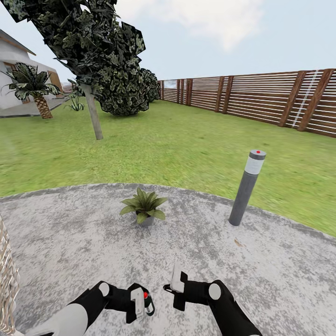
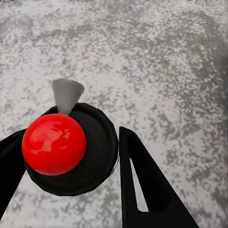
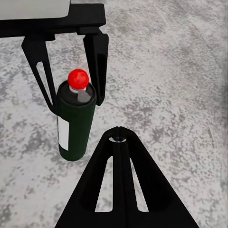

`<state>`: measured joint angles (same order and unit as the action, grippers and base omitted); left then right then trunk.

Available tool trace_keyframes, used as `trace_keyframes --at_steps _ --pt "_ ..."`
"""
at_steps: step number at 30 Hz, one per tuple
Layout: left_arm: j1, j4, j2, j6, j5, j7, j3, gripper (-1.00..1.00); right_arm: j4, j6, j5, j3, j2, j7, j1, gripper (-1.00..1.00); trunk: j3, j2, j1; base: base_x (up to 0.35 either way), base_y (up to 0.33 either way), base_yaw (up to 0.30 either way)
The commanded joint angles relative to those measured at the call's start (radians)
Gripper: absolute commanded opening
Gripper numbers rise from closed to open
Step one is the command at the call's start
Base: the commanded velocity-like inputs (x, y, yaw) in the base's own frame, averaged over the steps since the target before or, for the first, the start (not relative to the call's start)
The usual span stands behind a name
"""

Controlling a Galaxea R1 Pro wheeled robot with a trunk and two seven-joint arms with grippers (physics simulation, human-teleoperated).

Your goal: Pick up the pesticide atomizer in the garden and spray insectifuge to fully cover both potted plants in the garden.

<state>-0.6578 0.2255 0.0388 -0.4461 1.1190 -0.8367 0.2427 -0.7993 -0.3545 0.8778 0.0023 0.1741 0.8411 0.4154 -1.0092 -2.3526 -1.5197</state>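
My left gripper point(image 1: 136, 305) is shut on the pesticide atomizer point(image 1: 143, 299), a slim dark green bottle with a white label and a red spot on top. The left wrist view looks down on its red knob point(image 2: 53, 144) and grey nozzle point(image 2: 66, 95), between the black fingers point(image 2: 142, 185). From the right wrist the atomizer point(image 3: 76, 126) hangs upright in the left gripper point(image 3: 76, 102), well above the paving. My right gripper point(image 1: 176, 275) is shut and empty beside it, fingertips together point(image 3: 118, 138). One potted plant point(image 1: 143, 207) stands on the round paving ahead of both grippers.
A grey post lamp point(image 1: 246, 186) with a red dot stands on the paving's right side. Lawn point(image 1: 186, 144) lies beyond, with a thin tree trunk point(image 1: 93, 114), dark bushes point(image 1: 126, 93) and a brown slatted fence point(image 1: 261, 100). A woven object point(image 1: 7, 280) shows at the left edge.
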Motion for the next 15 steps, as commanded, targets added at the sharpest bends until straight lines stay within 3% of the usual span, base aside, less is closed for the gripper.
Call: trace_keyframes --at_steps 1,15 --pt "0.0 0.002 0.002 -0.003 0.008 -0.004 0.009 -1.0 -0.001 -0.004 0.007 -0.001 0.0 0.001 0.0 -1.0 -0.001 0.0 0.0 0.0 0.0 0.0" --pt "0.0 0.003 0.042 -0.014 0.006 0.028 0.009 -1.0 -0.001 -0.004 0.007 -0.001 0.0 0.001 0.001 -1.0 -0.001 0.0 0.0 0.0 0.0 0.0"
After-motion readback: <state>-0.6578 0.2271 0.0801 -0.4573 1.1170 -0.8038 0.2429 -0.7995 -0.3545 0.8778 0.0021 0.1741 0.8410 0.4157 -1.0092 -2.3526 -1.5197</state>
